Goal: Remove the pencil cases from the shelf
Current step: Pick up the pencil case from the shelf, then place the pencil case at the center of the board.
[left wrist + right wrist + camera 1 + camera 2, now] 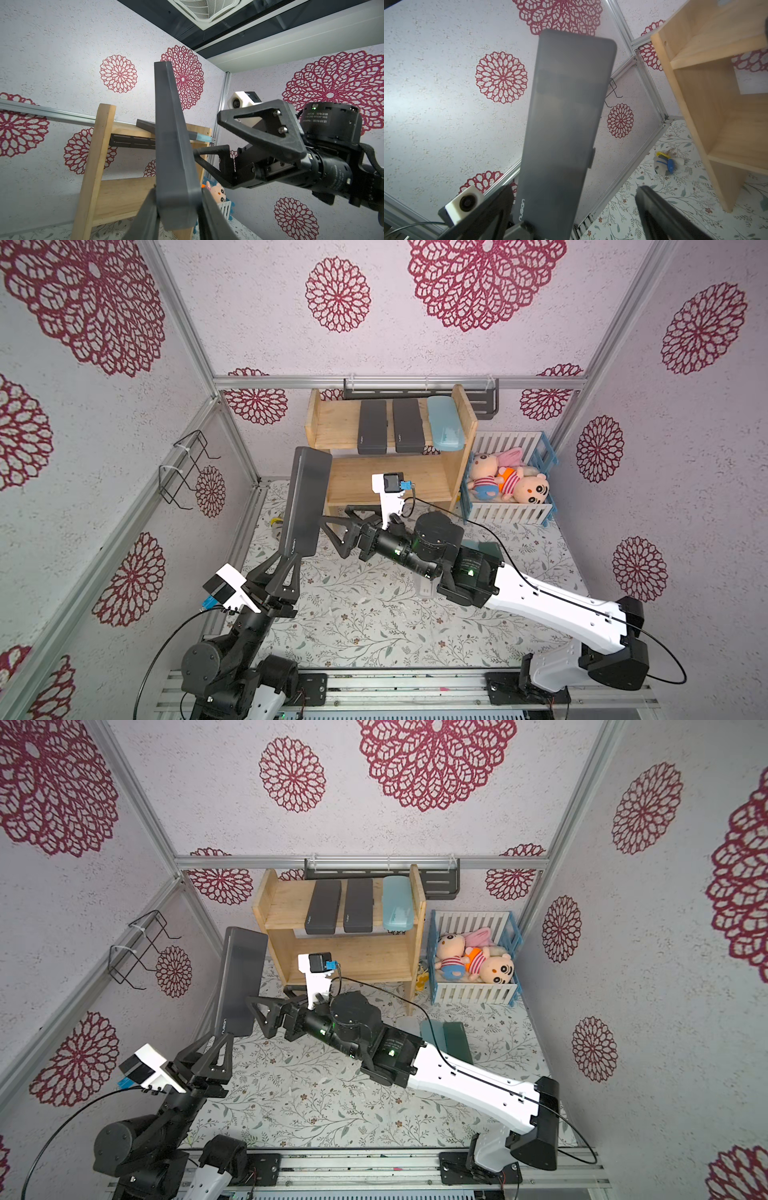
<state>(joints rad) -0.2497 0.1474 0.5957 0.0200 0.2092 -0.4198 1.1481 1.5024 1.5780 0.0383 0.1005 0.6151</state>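
Left gripper: jaws nearly closed, pinching the short lower end of one dark grey pencil case. The case stands on end above the fingers, leaning slightly, clear of the table and off the shelf. The shelf sits just beyond it and to the right.

Surroundings:
- The right gripper is at the held case's right edge, jaws spread wide and empty. In the left wrist view one finger runs behind the case; I cannot tell whether it touches.
- On the shelf's upper tier, beyond both grippers, lie two more dark grey cases side by side. A light blue case lies by the right panel. All three overhang the front edge.
- Right of the shelf is a white-and-blue slatted crate of plush dolls.
- On the table, partly hidden by the right forearm, lie a dark green case and a pale blue case, touching.
- A small yellow-blue-white object lies by the shelf's left leg; I cannot identify it.

Materials: the held case is matt, smooth hard plastic, slim and oblong with rounded corners, with a side clasp and a light logo near the gripped end. The shelf is pale bare wood. The tablecloth has a leafy floral print.

Pose: the left arm rises from the near rail, its forearm angled up and away. The right arm's white link crosses the table diagonally, wrist roughly level and pointing left.
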